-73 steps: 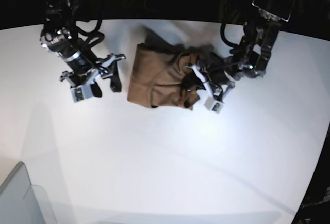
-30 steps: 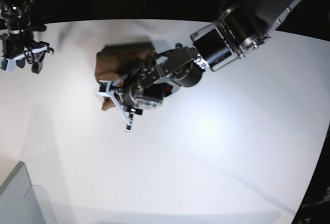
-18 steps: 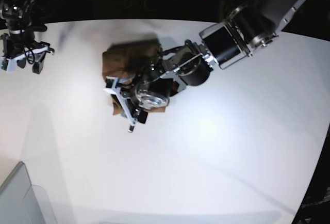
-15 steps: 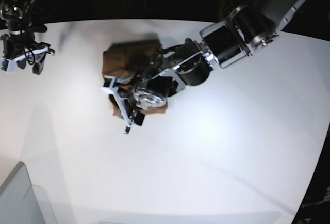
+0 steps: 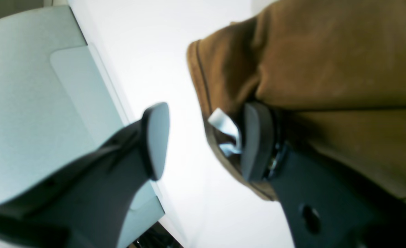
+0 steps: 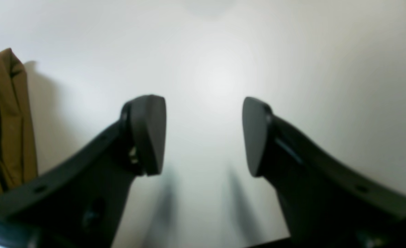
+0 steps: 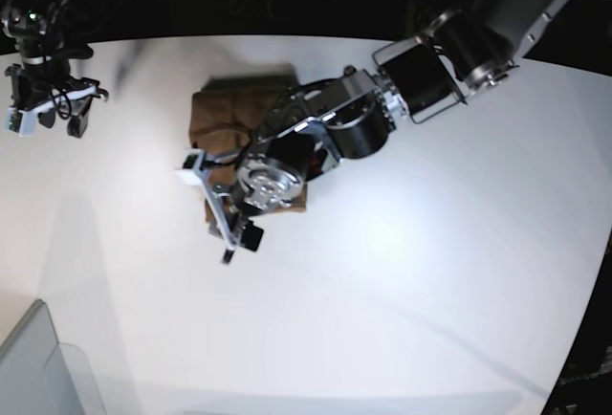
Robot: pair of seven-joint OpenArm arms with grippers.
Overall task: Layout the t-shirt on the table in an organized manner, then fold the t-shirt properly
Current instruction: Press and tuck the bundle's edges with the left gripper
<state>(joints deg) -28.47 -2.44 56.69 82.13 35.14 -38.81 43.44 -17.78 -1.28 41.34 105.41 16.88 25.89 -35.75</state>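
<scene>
Two arms were over the large smooth white table (image 7: 402, 291) you were working on. At the far left of the base view, your right gripper (image 7: 46, 117) hovered above bare tabletop, well apart from the garment, its dark jaws spread wide with nothing between them; its wrist view showed the same gap (image 6: 203, 134) over white surface, with a strip of brown cloth (image 6: 3, 117) at the left edge. Right of it, near the middle of the far side, the plain tan-brown short-sleeved t-shirt (image 7: 234, 119) lay bunched into a compact folded bundle on the table. Your left gripper (image 7: 222, 214) reached across it from the right, over the bundle's near-left corner. In the left wrist view its jaws stood parted (image 5: 203, 141): one pad over bare table, the other against the shirt's hem (image 5: 327, 69) beside a small white tag (image 5: 225, 129), and no cloth was clamped between them. A pale grey flat-lidded box (image 5: 34, 103) sat at that view's left.
</scene>
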